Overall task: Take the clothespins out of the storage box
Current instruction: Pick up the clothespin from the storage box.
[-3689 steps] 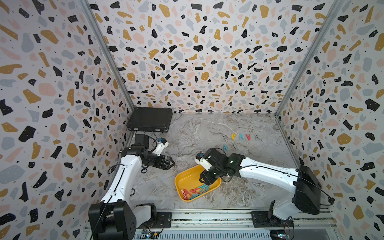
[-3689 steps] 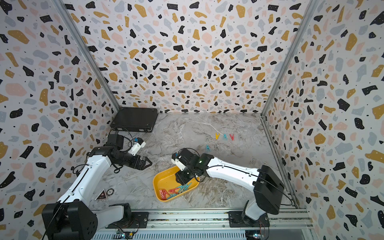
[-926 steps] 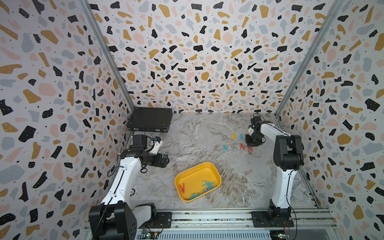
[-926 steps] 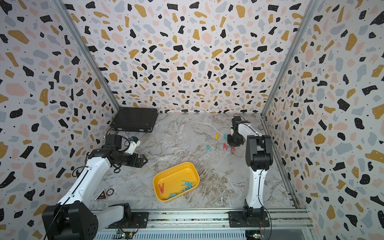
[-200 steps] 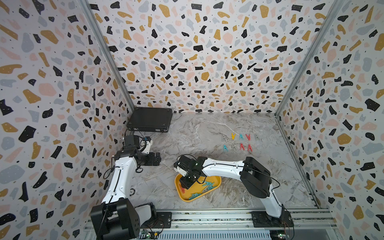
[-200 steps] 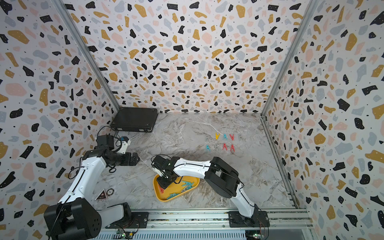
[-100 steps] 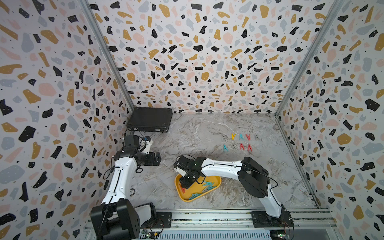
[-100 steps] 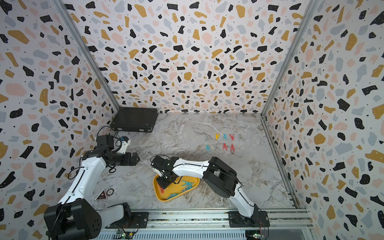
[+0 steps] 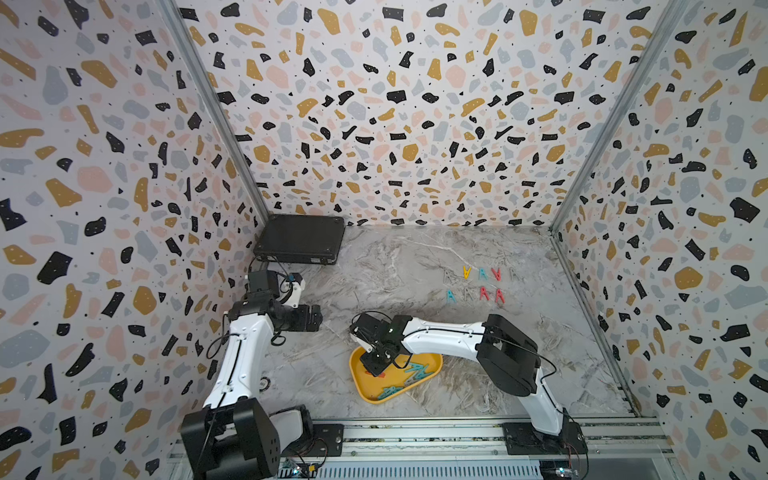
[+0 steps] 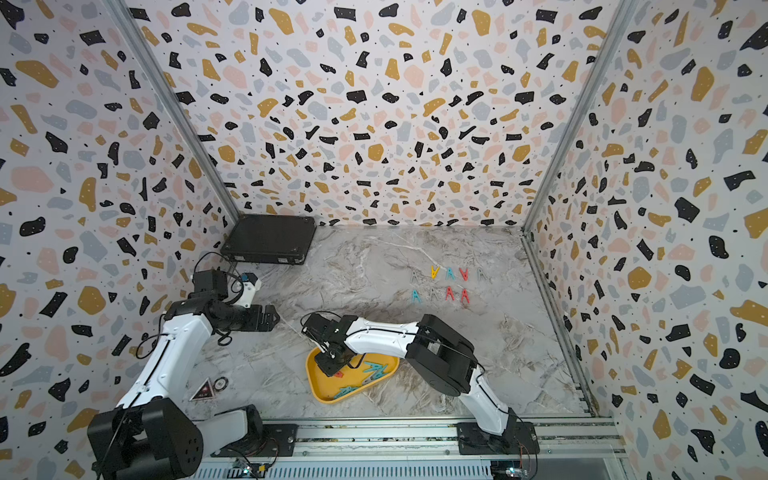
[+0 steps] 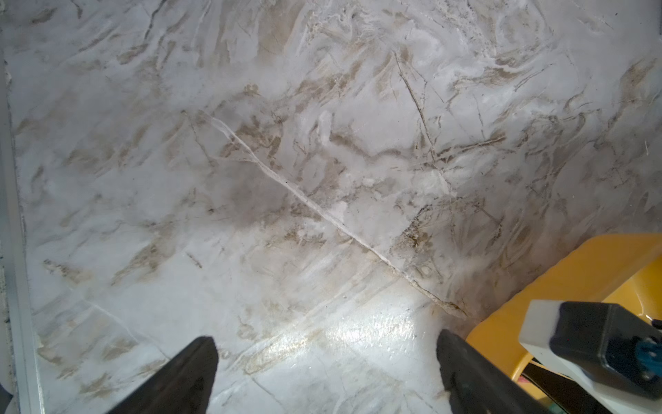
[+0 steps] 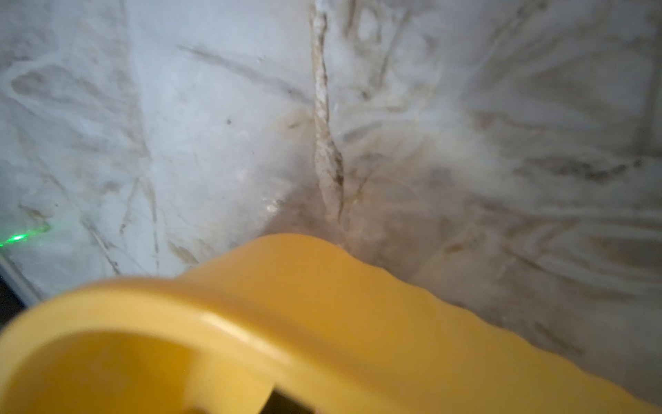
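Likely light, stiff, slick clothespins (image 9: 415, 369); pinch across legs. Right gripper (image 9: 376, 368) low in box (image 9: 360, 384), closure unclear; left gripper (image 11: 326, 338) spread.

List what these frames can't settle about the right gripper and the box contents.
- Fingertips of the right gripper: in both top views its own body covers them, so any grip is unclear.
- Right wrist view: blurred; the storage box wall fills its lower part, with no fingers or pegs visible.
- teal clothespins in the box: the right arm overlaps some, so the count is uncertain.
- grey clothespins in the box: partly hidden by teal ones, so the count is uncertain.
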Robot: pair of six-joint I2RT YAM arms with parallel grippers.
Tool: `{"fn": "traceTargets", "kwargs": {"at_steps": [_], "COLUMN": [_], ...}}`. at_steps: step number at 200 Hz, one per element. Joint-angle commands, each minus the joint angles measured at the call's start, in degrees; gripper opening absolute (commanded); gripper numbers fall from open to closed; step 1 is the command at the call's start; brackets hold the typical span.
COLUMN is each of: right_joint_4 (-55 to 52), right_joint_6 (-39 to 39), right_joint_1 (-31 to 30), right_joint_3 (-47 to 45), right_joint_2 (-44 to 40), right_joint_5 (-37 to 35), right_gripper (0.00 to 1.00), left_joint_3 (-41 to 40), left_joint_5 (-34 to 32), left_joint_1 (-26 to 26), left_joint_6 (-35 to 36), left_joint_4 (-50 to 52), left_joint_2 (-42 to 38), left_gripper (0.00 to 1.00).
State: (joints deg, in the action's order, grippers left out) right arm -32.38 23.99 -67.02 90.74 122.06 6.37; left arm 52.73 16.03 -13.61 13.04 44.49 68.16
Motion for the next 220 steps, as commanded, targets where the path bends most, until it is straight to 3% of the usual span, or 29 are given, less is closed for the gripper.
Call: {"fn": "traceTargets", "kwargs": {"at_steps": [1,105,153,195,220], "right_joint_4": [-2.9,-4.3,-8.0,-9.7,-10.5], "right_joint_6": [0.1,-0.2,0.1,0.3,-0.2], "right_joint_1": [-0.1,0.0,0.4,4.7,10.5], "right_joint_3": [-1.5,-3.8,-4.3,-8.8,-12.8], "right_joint_2": [-3.1,-13.0,-19.3,-26.3,-30.9], "right_joint_5": [-2.8,-8.4,-13.2,-13.7,-14.5], "right_gripper": [0.14,0.00,0.00,0.00,0.00], "left_joint_3": [-0.6,-0.4,-0.2,-0.1,-0.2], "left_joint_5": [0.9,4.5,7.7,11.1,12.8], "left_joint_1": [-0.2,-0.2,-0.1,-0.2,-0.2], "left_joint_6": [0.9,1.6,2.6,3.7,4.3], "left_joint_4": [-0.2,1.1,2.4,3.3,3.5], "left_joint_2": [-1.1,-1.1,-1.0,-1.4,-1.6], "left_gripper": [1.00,1.00,1.00,1.00,1.00]}}
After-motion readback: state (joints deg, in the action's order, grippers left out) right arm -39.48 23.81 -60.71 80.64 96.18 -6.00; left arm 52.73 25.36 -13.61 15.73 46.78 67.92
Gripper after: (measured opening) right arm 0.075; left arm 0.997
